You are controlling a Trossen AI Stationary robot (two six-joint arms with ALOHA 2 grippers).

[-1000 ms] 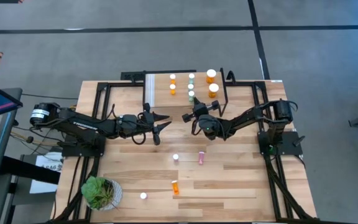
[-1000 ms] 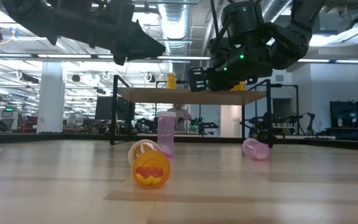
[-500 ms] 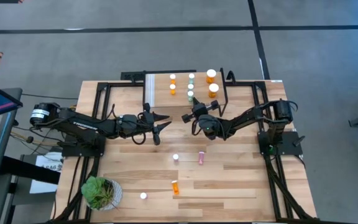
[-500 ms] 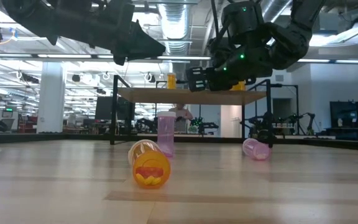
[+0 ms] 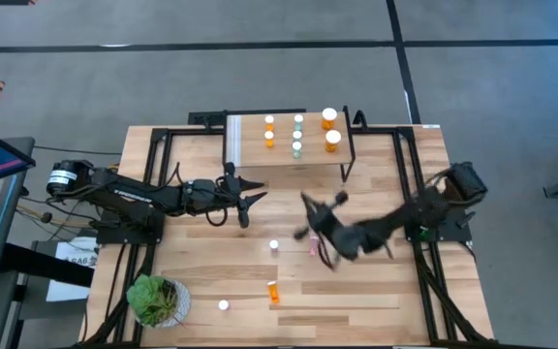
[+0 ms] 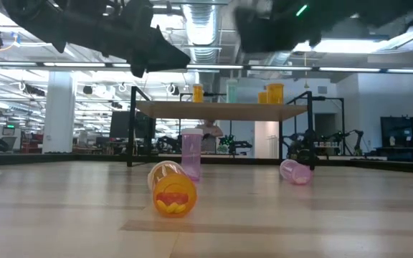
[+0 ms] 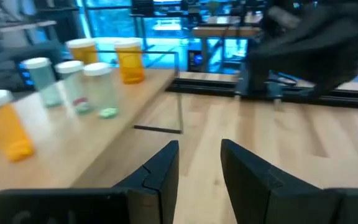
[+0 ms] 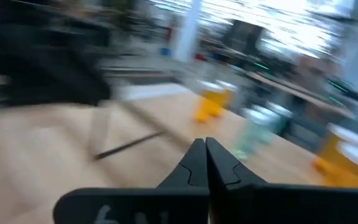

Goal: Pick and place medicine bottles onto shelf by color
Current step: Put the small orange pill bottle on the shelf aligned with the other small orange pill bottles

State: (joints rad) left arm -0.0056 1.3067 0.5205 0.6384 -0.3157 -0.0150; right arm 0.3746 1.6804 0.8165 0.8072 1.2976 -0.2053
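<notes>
Orange, pale green and white-capped, several medicine bottles [image 5: 298,133] stand upright on the shelf [image 5: 284,141] at the table's far edge: two small orange ones in one column, three green ones in the next, two wider orange ones beyond them. On the bare wooden table [image 5: 201,252] more bottles wait: a pink one standing [image 6: 191,153], a pink one on its side [image 6: 295,171], an orange one on its side [image 6: 173,189] and one more upright near the potted plant [image 5: 156,299]. The left gripper [image 7: 199,163] hangs above the table just in front of the shelf, its fingers slightly apart and holding nothing. The right gripper [image 8: 205,163], blurred, is over the table's middle near the lying pink bottle, fingers pressed together and apparently empty.
</notes>
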